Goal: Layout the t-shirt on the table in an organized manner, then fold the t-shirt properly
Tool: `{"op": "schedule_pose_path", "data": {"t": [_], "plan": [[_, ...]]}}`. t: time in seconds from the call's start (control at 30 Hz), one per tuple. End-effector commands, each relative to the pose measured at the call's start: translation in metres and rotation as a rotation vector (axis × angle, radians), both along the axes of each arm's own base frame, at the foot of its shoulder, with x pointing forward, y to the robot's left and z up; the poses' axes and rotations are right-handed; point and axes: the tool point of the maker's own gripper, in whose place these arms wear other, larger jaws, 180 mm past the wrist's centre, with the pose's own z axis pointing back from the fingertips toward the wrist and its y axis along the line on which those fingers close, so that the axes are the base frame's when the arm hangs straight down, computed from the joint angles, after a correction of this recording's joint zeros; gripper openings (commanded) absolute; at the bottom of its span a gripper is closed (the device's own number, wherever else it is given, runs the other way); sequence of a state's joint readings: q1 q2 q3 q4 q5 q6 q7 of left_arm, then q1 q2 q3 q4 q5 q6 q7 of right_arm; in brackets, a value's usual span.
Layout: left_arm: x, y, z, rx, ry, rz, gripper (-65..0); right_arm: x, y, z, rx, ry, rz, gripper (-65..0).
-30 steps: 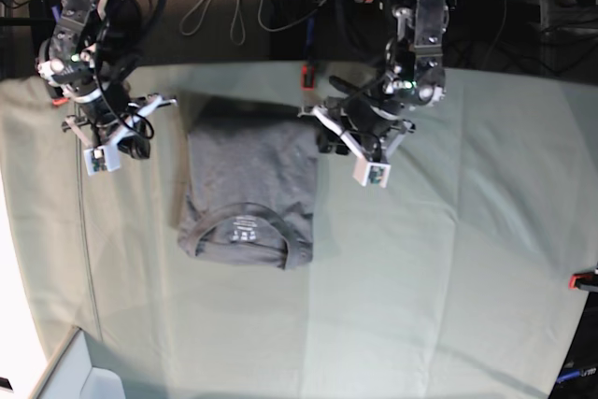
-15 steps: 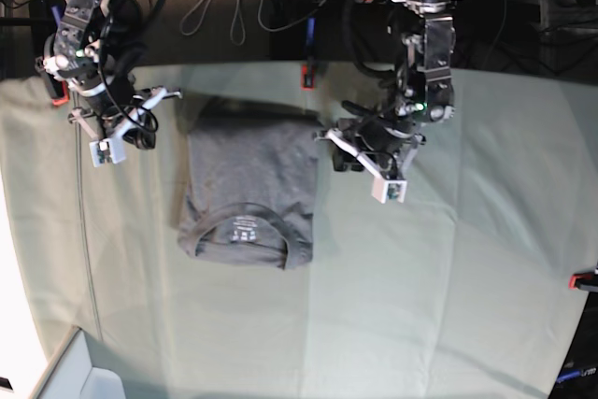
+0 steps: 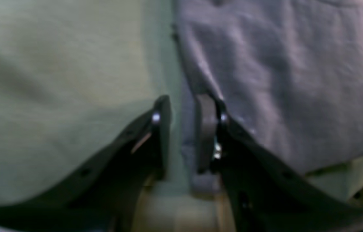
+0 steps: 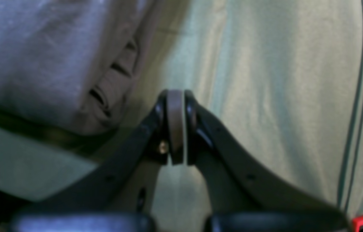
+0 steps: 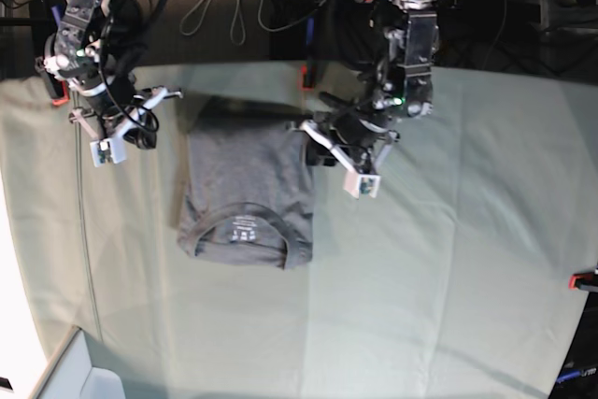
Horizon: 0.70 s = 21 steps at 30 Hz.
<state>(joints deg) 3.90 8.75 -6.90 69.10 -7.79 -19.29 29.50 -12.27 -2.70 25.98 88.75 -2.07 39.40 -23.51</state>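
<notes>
The table point(image 5: 448, 259) under me wears a pale grey-green cloth with faint creases, and a red clamp point(image 5: 585, 279) grips one edge. Directly on it lies the shirt point(image 5: 245, 189), dark grey, folded into a narrow block, collar facing out.

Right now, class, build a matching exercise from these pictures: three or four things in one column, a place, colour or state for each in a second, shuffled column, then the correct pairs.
Column A
1. t-shirt
2. table
3. left claw
4. right claw

Column B
a. pale grey-green cloth cover
b. fingers parted, at the shirt's edge
c. dark grey, folded, collar showing
d. fingers pressed together, beside the shirt, not on it

Pairs: 1-c, 2-a, 3-b, 4-d
</notes>
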Motion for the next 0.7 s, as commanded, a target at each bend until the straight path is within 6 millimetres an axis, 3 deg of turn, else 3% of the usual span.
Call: {"op": "schedule_pose_path", "data": {"t": [0.0,0.3,0.67], "plan": [[-0.013,-0.002,-0.008,0.017,0.05,-0.024,-50.9,0.004,-0.001,0.01,0.006,-0.04,0.006,-65.0],[-0.022,-0.002,-0.013,0.017,0.069,-0.022,-50.9,0.002,-0.001,0.01,0.004,-0.039,0.007,-65.0],[-0.029,0.019,0.007,0.051,0.004,0.003,-51.0,-0.015,0.0,0.007,-0.003,-0.016,0.009,-65.0]]}}
